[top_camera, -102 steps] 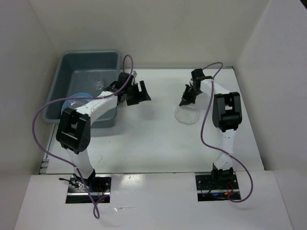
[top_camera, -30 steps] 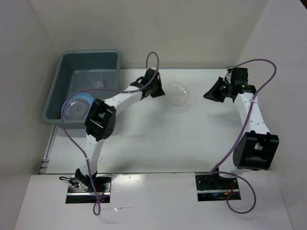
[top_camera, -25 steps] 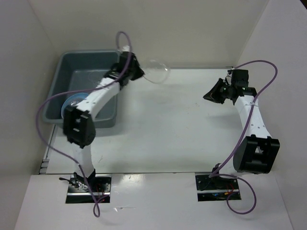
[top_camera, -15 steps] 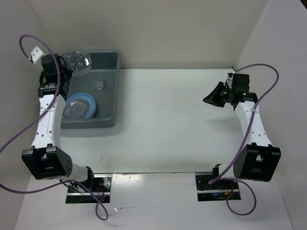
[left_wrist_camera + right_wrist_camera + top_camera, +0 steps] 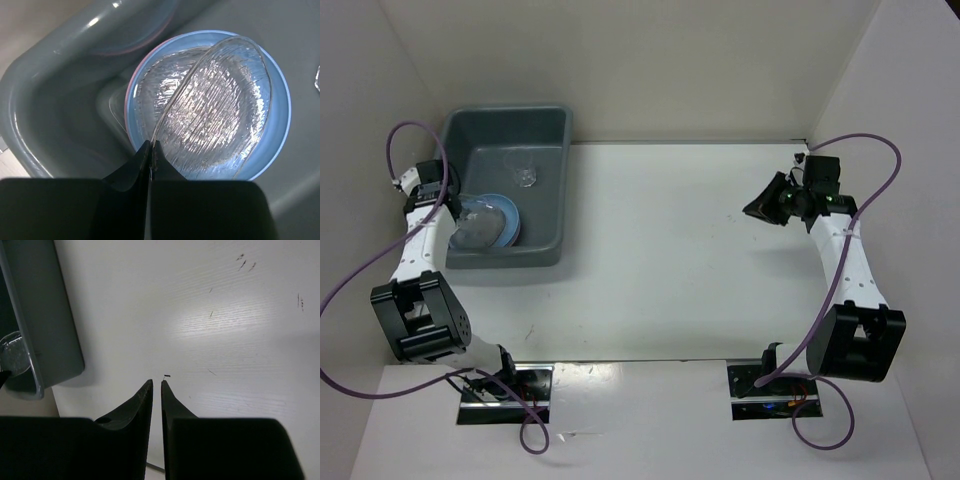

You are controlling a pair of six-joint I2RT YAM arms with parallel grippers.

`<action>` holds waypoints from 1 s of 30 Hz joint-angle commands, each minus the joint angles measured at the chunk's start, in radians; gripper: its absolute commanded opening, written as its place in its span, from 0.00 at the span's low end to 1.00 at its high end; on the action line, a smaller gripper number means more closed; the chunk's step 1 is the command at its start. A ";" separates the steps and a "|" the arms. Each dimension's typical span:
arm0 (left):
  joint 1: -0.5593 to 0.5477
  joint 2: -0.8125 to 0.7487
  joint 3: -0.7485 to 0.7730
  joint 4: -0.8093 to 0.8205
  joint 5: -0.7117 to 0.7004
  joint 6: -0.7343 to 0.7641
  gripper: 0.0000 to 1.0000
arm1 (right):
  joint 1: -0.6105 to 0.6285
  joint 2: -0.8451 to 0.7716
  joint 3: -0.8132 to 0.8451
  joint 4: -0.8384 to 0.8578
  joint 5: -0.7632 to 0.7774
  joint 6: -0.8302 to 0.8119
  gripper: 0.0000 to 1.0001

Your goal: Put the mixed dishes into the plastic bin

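The grey-blue plastic bin [image 5: 552, 130] stands at the back left. Inside it lies a blue plate [image 5: 510, 215] with a pink rim showing under it and a clear plate on top. My left gripper [image 5: 453, 207] reaches in over the bin's left wall. In the left wrist view the left gripper [image 5: 151, 145] is shut on the rim of a second clear plate [image 5: 215, 115], tilted just over the blue plate [image 5: 277, 115]. A small clear cup [image 5: 525, 177] stands farther back in the bin. My right gripper [image 5: 752, 210] hovers over the table at the right, its jaws a narrow gap apart and empty.
The bin's wall [image 5: 50, 100] rises close on the left of the held plate. In the right wrist view the right gripper [image 5: 156, 382] points across the white table [image 5: 225, 315] toward the bin's corner [image 5: 55, 330]. White walls enclose the table on three sides.
My left arm carried the clear plate from mid-table leftward over the bin and lowered it onto the blue plate's stack. The right arm rose and drew back to the right.
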 commanded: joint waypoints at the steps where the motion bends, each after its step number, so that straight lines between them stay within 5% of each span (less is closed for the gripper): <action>1: -0.003 -0.018 -0.004 0.024 -0.017 0.027 0.00 | 0.006 -0.041 -0.018 0.017 0.008 -0.023 0.16; 2: -0.003 -0.008 -0.029 0.033 -0.005 0.027 0.03 | 0.006 -0.041 -0.018 0.017 0.008 -0.023 0.16; 6: -0.003 0.001 -0.041 0.033 0.006 0.036 0.46 | 0.006 -0.041 -0.018 0.017 0.008 -0.023 0.16; 9: -0.003 -0.017 -0.026 0.024 0.006 0.045 0.57 | 0.006 -0.032 -0.018 0.017 0.008 -0.023 0.16; 16: -0.003 -0.133 0.190 -0.055 0.071 0.111 1.00 | 0.006 -0.032 -0.009 0.017 -0.001 -0.023 0.16; 23: -0.026 -0.272 0.099 -0.029 0.314 0.134 1.00 | 0.006 -0.158 -0.079 0.066 -0.011 -0.014 0.27; 29: -0.038 -0.379 -0.043 -0.009 0.381 0.145 1.00 | 0.006 -0.258 -0.136 0.075 -0.055 0.006 0.42; 30: -0.038 -0.392 -0.063 -0.009 0.406 0.145 1.00 | 0.006 -0.267 -0.136 0.075 -0.064 0.006 0.60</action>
